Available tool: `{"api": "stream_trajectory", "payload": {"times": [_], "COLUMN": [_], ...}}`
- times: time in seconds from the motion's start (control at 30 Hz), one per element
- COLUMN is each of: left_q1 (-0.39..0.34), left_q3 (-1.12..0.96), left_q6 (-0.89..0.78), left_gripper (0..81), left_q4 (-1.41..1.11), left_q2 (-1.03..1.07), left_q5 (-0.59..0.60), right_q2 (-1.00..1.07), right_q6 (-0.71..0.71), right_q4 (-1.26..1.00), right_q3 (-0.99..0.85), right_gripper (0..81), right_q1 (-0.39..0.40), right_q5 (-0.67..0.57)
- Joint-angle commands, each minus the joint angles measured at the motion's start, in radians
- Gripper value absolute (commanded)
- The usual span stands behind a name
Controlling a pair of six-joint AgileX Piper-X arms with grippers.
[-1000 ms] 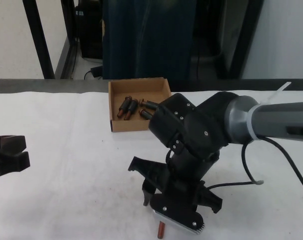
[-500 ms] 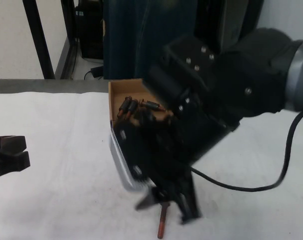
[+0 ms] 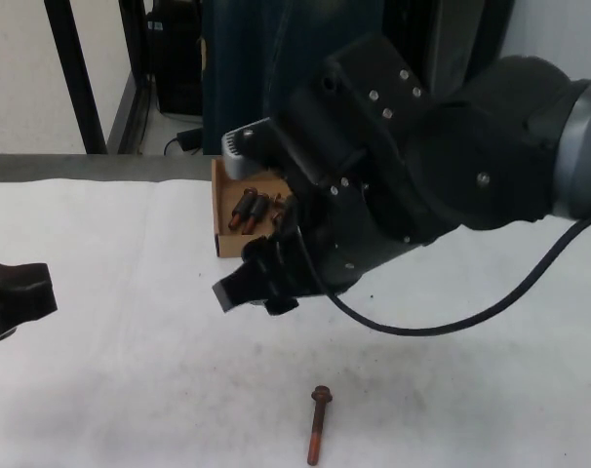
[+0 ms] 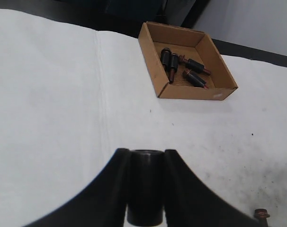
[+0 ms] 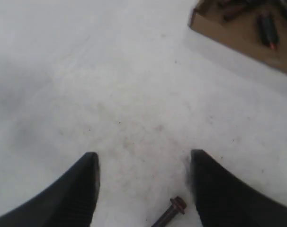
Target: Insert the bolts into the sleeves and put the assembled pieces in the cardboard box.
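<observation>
The bolt (image 3: pixel 318 425) lay flat and alone on the white cloth (image 3: pixel 130 370) close to the near edge of the surface, its flanged head pointing toward the far edge. Nothing touched it. In the right wrist view its head (image 5: pixel 176 205) showed in the gap between the right gripper's (image 5: pixel 144 156) fingers, nearer one finger than the other and apart from both. That gripper was spread wide with nothing in it, and in the high view it hung above the cloth between the bolt and the cardboard box (image 3: pixel 220 219).

The sleeve (image 4: pixel 144 187), a dark cylinder, stood pinched between the two fingers of the left gripper (image 4: pixel 144 161), which were closed against its sides. This gripper sat by the left edge of the surface, well apart from the bolt; the bolt's head just showed at a corner of the left wrist view (image 4: pixel 262 213).

The cardboard box rested at the far edge of the surface, about midway along it. Four assembled pieces (image 4: pixel 194 78) lay inside, two side by side near one wall and two more beside them, toward the middle of the box.
</observation>
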Motion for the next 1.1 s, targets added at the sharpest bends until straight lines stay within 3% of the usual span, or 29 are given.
{"api": "stream_trajectory", "payload": {"times": [0.0, 0.17, 0.33, 0.73, 1.07], "left_q1": [0.001, 0.001, 0.001, 0.001, 0.001], "left_q3": [-0.002, -0.002, -0.002, -0.002, -0.002], "left_q6": [-0.008, -0.008, -0.008, -0.008, -0.008], "left_gripper": [0.8, 0.8, 0.8, 0.8, 0.8], "left_q4": [-0.018, -0.018, -0.018, -0.018, -0.018], "left_q2": [-0.011, -0.011, -0.011, -0.009, -0.009], "left_q5": [0.007, 0.007, 0.007, 0.007, 0.007], "right_q2": [0.040, 0.109, 0.121, 0.146, 0.168], "right_q6": [0.291, 0.496, 0.598, 0.714, 0.686], "right_q4": [0.041, 0.064, 0.076, 0.124, 0.037], "right_q3": [0.018, 0.017, 0.023, 0.115, 0.160], "right_gripper": [54.3, 54.3, 54.3, 54.3, 54.3], "right_q1": [0.002, 0.002, -0.002, 0.010, 0.016], "right_q5": [0.060, 0.032, -0.006, -0.055, -0.039]}}
